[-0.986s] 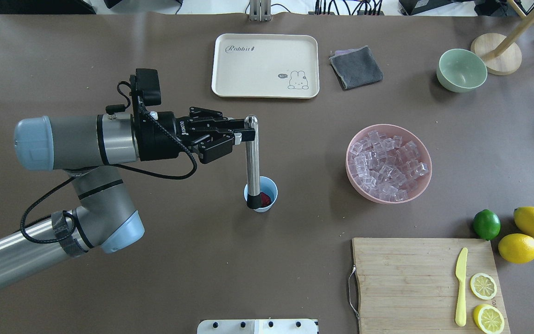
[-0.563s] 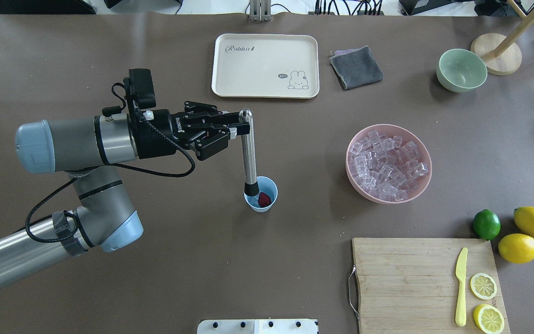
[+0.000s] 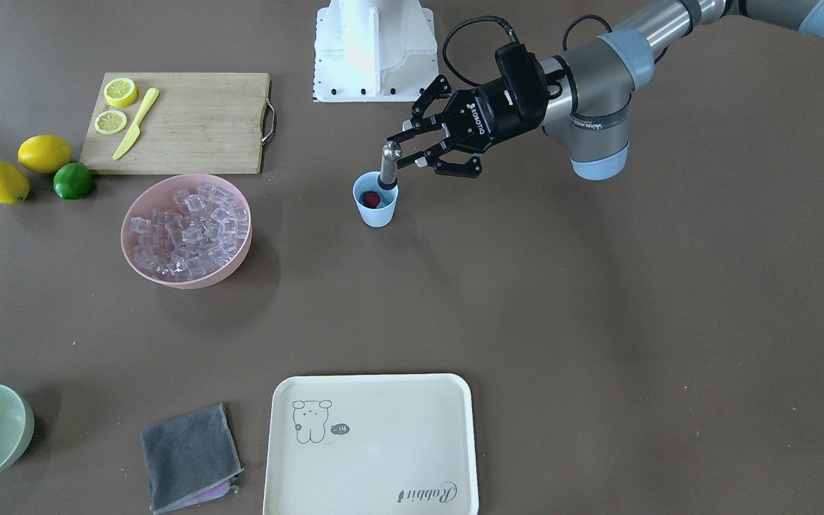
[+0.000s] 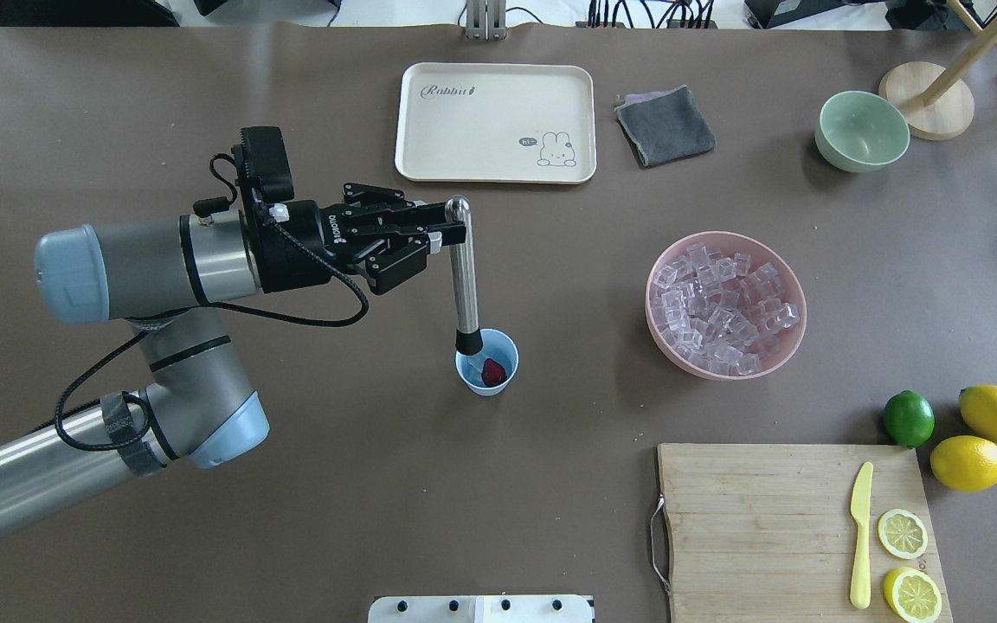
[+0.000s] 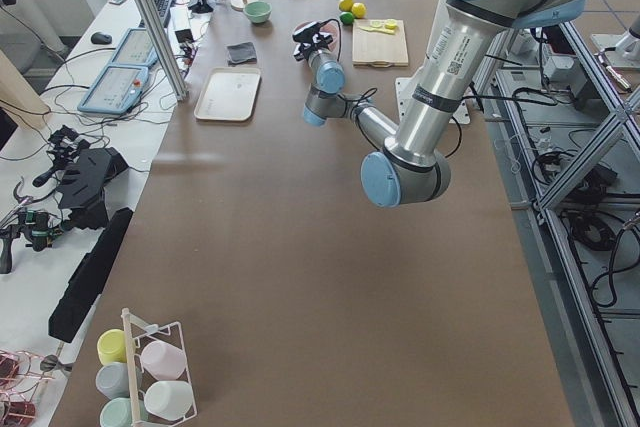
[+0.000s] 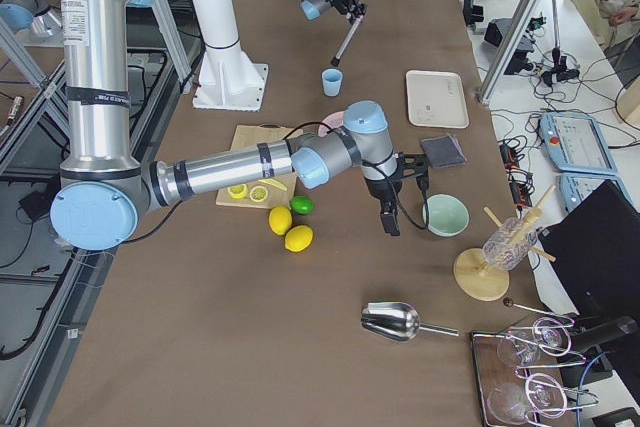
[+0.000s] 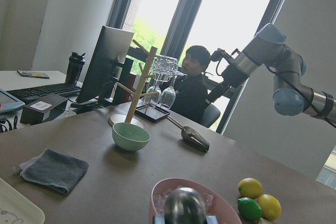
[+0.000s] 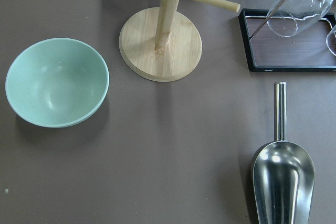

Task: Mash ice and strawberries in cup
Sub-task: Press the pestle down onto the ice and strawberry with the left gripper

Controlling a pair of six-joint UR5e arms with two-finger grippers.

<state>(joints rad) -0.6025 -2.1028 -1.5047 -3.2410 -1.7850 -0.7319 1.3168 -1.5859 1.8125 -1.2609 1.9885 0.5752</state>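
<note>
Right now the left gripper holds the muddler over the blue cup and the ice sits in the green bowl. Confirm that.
Wrong on one point: the overhead view shows the ice in the pink bowl, not the green bowl. The left gripper does hold the muddler over the blue cup.

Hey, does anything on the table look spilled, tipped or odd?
Nothing spilled or tipped. The cup stands upright with the strawberry inside, the left claw grips the muddler, its tip by the cup's rim, and the ice is in the pink bowl.
</note>
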